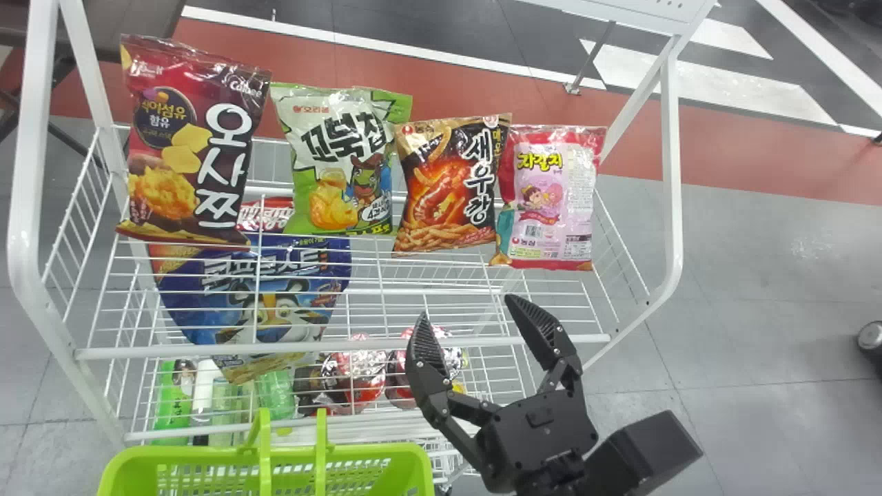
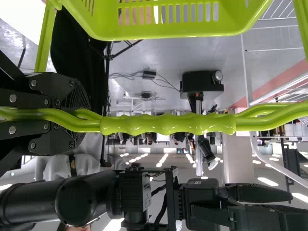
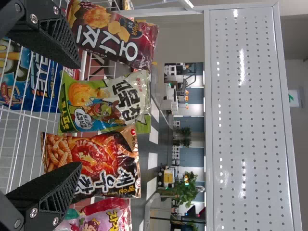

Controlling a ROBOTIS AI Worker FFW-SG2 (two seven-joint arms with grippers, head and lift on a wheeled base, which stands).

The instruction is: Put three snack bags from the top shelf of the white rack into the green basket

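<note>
Grey floor with a red band lies behind the white rack. On its top shelf four snack bags stand in a row, left to right: dark red, green-and-white, black-and-orange, pink. The right gripper, spread wide and empty, is near the shelf's front. The left gripper is closed on the green basket's handle. Bold lettering marks the bags; the pink one carries a barcode.

Head view: green basket cut off by the bottom edge; blue bag, left of frame, partly hidden behind the white rack's wires. Right wrist view: pink snack bag cut off by the frame edge.
</note>
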